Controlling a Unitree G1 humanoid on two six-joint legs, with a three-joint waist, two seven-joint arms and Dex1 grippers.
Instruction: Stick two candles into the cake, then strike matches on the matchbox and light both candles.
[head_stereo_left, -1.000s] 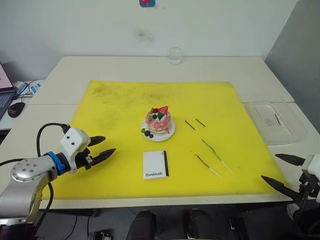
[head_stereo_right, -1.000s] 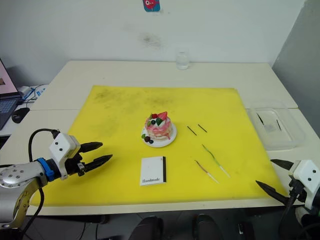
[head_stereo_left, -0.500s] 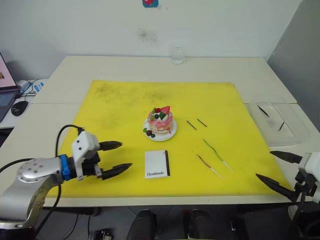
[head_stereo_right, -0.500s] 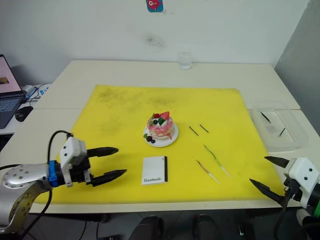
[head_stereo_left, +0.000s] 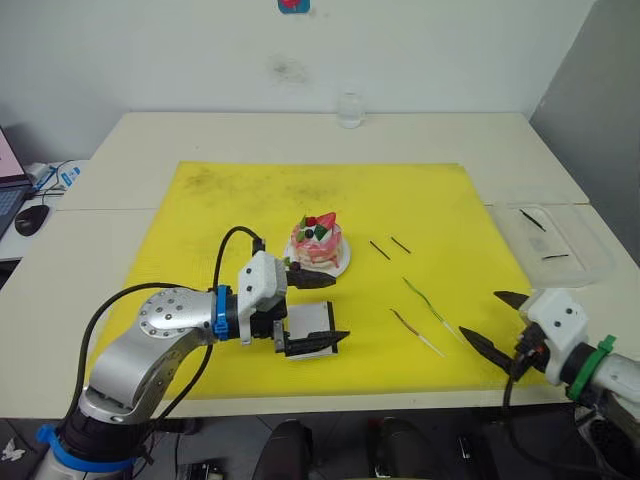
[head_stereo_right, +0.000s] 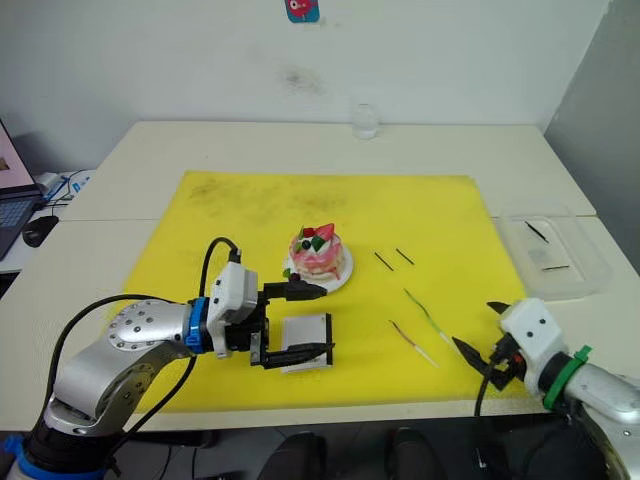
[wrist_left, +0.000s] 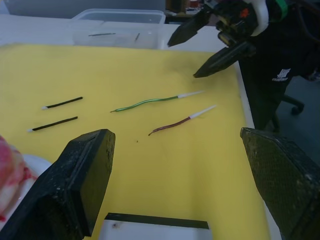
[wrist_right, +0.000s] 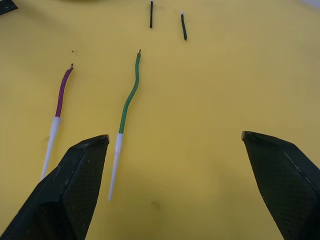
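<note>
Both candles (head_stereo_left: 432, 304) lie free near the bench's front edge. Our right fingers (wrist_right: 265, 165), spread wide and empty, should straddle one stick squarely; left fingers (wrist_left: 85, 170) gape empty over the matchbox (head_stereo_left: 310, 325).

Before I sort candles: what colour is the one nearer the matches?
Red candle, white end; right wrist view.

Bright, even indoor light, soft faint shadows, wrist views' near fingers blurred.
</note>
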